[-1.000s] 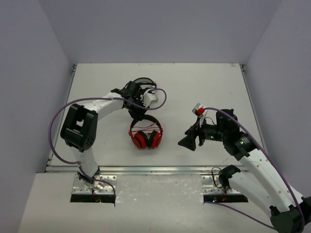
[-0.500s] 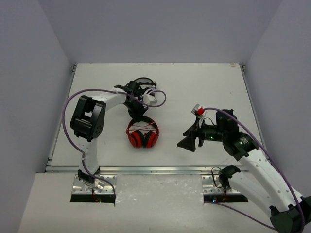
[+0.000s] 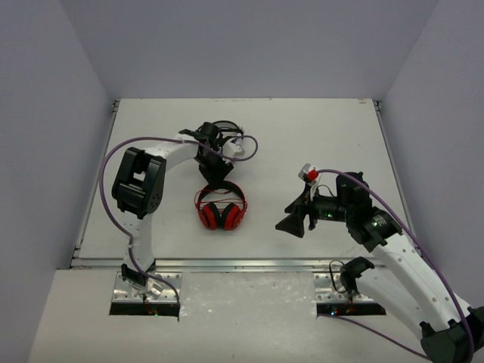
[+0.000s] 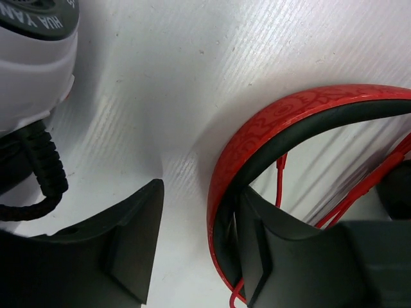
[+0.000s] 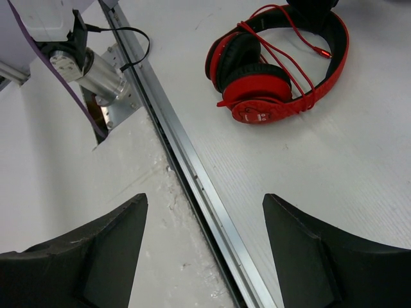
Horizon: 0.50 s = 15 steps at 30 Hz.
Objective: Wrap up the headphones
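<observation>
The red headphones (image 3: 221,215) lie flat on the white table, ear cups toward the near edge, black-lined headband toward the back. Their thin red cable (image 5: 302,38) is draped loosely over the cups and inside the band. My left gripper (image 3: 218,178) is open at the top of the headband (image 4: 282,115): its right finger sits inside the band against the black lining, its left finger stands apart outside on the table. In the left wrist view the gripper (image 4: 202,212) straddles the band. My right gripper (image 3: 291,219) is open and empty, right of the headphones (image 5: 270,96).
A metal rail (image 3: 249,263) runs along the table's near edge, also under my right gripper (image 5: 192,173). The left arm's base and its black wire (image 5: 70,51) sit beyond it. Grey walls enclose the table on three sides.
The left arm has swung its elbow and the headphones have shifted slightly left. The right gripper has barely moved.
</observation>
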{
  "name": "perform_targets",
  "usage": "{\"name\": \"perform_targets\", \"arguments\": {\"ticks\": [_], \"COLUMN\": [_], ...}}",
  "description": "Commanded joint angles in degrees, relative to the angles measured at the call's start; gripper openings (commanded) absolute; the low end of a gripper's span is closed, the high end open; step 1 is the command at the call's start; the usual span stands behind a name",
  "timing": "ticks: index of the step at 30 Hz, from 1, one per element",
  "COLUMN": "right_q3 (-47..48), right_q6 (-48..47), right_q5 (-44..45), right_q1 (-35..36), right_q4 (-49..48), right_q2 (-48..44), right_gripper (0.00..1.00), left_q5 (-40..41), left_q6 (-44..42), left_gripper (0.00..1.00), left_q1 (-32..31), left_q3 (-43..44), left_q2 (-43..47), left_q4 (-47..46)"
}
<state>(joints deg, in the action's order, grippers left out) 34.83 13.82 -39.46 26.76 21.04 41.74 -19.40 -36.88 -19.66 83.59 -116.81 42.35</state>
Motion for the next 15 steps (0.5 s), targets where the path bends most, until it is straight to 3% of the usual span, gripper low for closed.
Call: {"name": "perform_targets", "arguments": {"ticks": [1, 5, 6, 15], "right_q3": [0.2, 0.3, 0.3, 2.5], "right_q6": [0.5, 0.3, 0.3, -0.2], "right_q5": [-0.4, -0.1, 0.3, 5.4], "right_q1": [0.0, 0.0, 0.0, 0.0], "right_q4": [-1.7, -1.6, -1.5, 0.8], "right_q2": [-1.0, -0.7, -0.6, 0.5], "right_gripper": [0.74, 0.74, 0.74, 0.76], "left_q5": [2.3, 4.6, 4.8, 8.2], "left_q6": [3.0, 6.6, 7.0, 13.2], "left_gripper": [0.46, 0.49, 0.99, 1.00], "left_q1": [0.6, 0.6, 0.6, -0.3], "left_q3": [2.5, 4.8, 5.1, -1.1], "left_q2": [2.5, 5.4, 7.3, 21.6], "left_q4": [-2.7, -1.9, -0.9, -1.7]}}
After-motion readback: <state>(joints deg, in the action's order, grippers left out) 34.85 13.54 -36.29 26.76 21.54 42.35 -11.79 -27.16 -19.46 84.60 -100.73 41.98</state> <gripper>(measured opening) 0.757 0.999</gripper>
